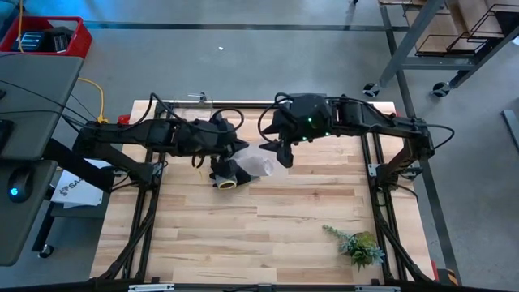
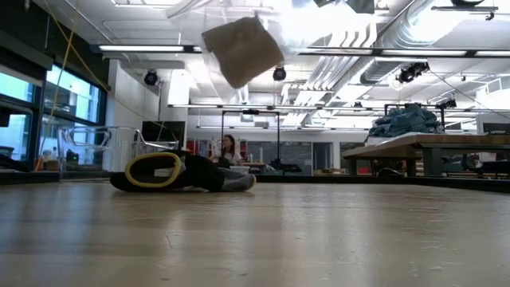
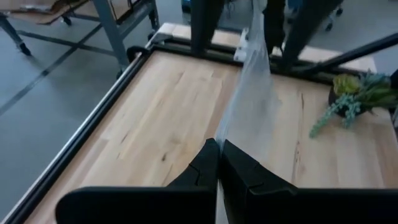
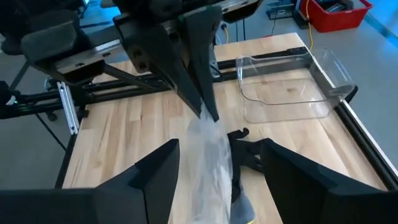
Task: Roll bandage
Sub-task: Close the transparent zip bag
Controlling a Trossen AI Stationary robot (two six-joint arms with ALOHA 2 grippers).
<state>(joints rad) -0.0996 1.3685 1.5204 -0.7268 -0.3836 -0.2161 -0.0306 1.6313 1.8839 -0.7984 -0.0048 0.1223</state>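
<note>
Both arms reach toward mid-surface, raised. The left tool (image 3: 219, 163) is clamped on the bandage (image 3: 249, 99), which hangs in the air between them; the right tool (image 4: 217, 165) stands apart around it.

A robotics lab or workshop — a light wooden table (image 1: 268, 219) in a black metal frame stands on a bare grey concrete floor (image 1: 243, 65). Beside it sits a desk (image 1: 28, 105) with a computer mouse (image 1: 18, 185) and a red bin (image 1: 50, 36). The low view shows an open industrial hall — exposed ceiling ducts (image 2: 382, 56), strip lights (image 2: 151, 49), long workbenches (image 2: 430, 147) and a seated person (image 2: 229, 149) far back.
</note>
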